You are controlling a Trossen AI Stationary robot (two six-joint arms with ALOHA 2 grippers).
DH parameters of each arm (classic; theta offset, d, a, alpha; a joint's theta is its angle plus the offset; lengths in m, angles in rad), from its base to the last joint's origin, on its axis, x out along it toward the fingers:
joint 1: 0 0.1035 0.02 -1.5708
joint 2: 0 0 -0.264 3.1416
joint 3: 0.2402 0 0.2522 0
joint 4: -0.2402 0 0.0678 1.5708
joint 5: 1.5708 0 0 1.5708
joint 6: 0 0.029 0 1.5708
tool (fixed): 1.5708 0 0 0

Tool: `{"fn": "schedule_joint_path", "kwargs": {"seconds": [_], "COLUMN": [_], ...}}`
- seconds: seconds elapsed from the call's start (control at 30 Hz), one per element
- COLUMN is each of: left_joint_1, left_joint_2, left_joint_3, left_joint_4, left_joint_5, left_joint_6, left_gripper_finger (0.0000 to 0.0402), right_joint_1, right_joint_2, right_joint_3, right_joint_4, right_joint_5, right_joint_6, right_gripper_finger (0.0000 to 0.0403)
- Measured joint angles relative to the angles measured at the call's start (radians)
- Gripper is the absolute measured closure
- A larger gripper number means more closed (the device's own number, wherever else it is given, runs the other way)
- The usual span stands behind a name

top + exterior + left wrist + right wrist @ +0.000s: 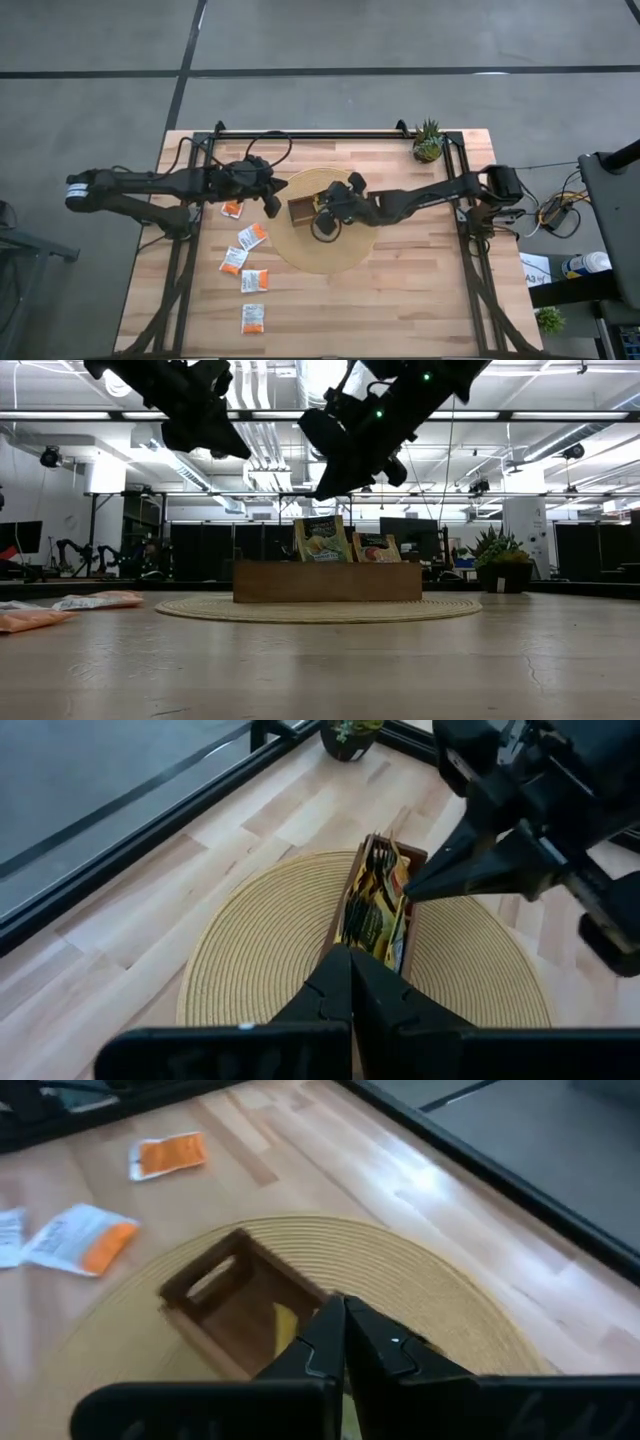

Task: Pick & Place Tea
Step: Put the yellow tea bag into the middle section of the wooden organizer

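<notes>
Lying flat on desk point(400, 300) near front-left: loose tea sachets point(253, 318), well apart from tray point(299, 209). Looking light, thin, limp, slippery; pinching by one edge likely best. Sitting on round woven mat point(300, 250): tray, sachets standing inside. Hovering above tray, empty, fingers closed: left gripper point(272, 204) beside tray end, right gripper point(322, 212) over it.

Lab: exposed ceiling ducts point(250, 440), distant robot arms point(85, 552).
</notes>
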Motion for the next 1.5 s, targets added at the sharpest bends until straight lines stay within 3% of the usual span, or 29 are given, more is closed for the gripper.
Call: {"fn": "schedule_joint_path", "kwargs": {"seconds": [0.53,1.5], "left_joint_1": [0.000,0.000], "left_joint_2": [-0.021,-0.028], "left_joint_3": [0.000,0.000], "left_joint_4": [-0.031,-0.029], "left_joint_5": [0.019,0.026], "left_joint_6": [-0.006,-0.014], "left_gripper_finger": [0.0402,0.0402], "right_joint_1": [0.000,-0.013], "right_joint_2": [0.085,0.095], "right_joint_3": [-0.002,-0.019], "right_joint_4": [0.038,0.073], "right_joint_5": [0.050,0.070], "right_joint_6": [0.014,0.022], "right_gripper_finger": [0.0394,0.0394]}}
